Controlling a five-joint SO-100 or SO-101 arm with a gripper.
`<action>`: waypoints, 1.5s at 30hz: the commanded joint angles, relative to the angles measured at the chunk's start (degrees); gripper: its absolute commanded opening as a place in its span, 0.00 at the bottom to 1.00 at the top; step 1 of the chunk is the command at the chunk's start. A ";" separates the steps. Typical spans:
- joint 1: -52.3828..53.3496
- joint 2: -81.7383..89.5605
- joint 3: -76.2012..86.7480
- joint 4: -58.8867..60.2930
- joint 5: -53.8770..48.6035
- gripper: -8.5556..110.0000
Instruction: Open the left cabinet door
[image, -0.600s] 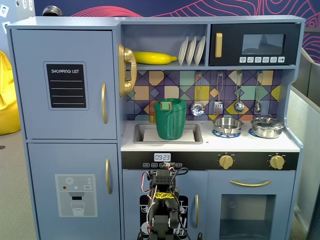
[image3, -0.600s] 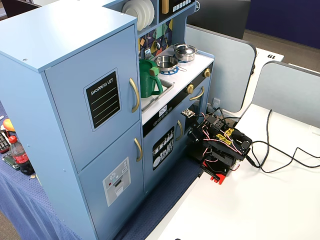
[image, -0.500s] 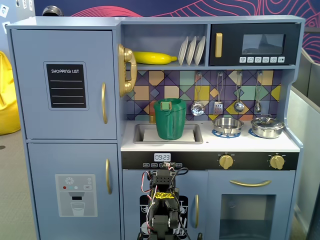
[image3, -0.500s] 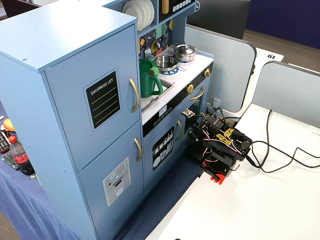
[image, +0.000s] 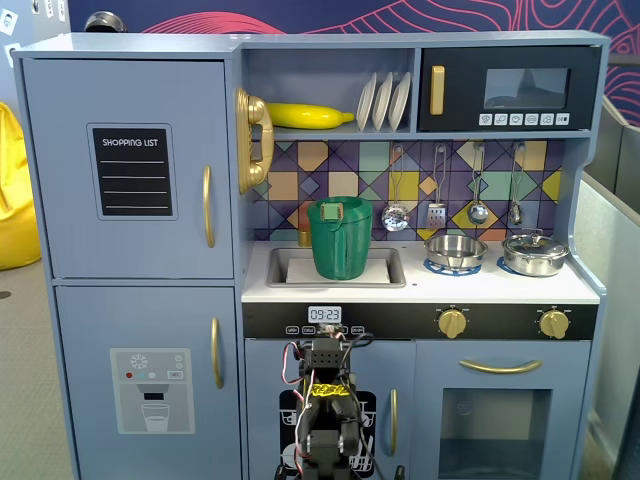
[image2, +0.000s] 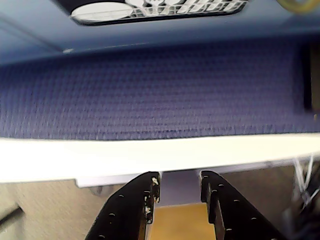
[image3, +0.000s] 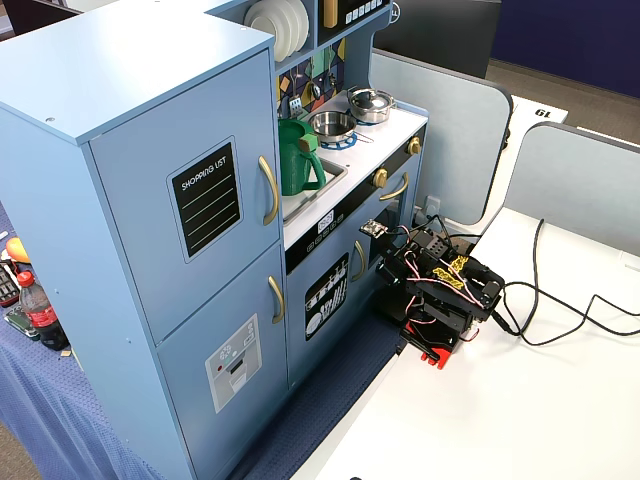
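The left cabinet door (image: 135, 170) is blue-grey with a black "SHOPPING LIST" panel and a vertical gold handle (image: 208, 206). It is shut flush, upper left of the toy kitchen, and also shows in a fixed view from the side (image3: 190, 210) with its handle (image3: 270, 190). My arm (image: 325, 410) sits folded low in front of the kitchen's middle, far below and right of that handle; it rests on the white table (image3: 520, 400). In the wrist view my gripper (image2: 180, 181) points down at the table edge, jaws apart, nothing between them.
Below the door is a door with a dispenser graphic (image: 150, 375). The dish-rack door (image3: 327, 297) is just behind the arm. A green pitcher (image: 340, 238) stands in the sink. Cables (image3: 560, 310) trail on the table. A blue mat (image2: 150, 90) lies under the kitchen.
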 joint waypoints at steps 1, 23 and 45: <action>-8.44 -2.37 -11.69 -13.01 -4.66 0.07; -36.83 -44.74 -69.52 -60.64 -10.28 0.27; -37.09 -54.49 -64.86 -71.02 -5.27 0.24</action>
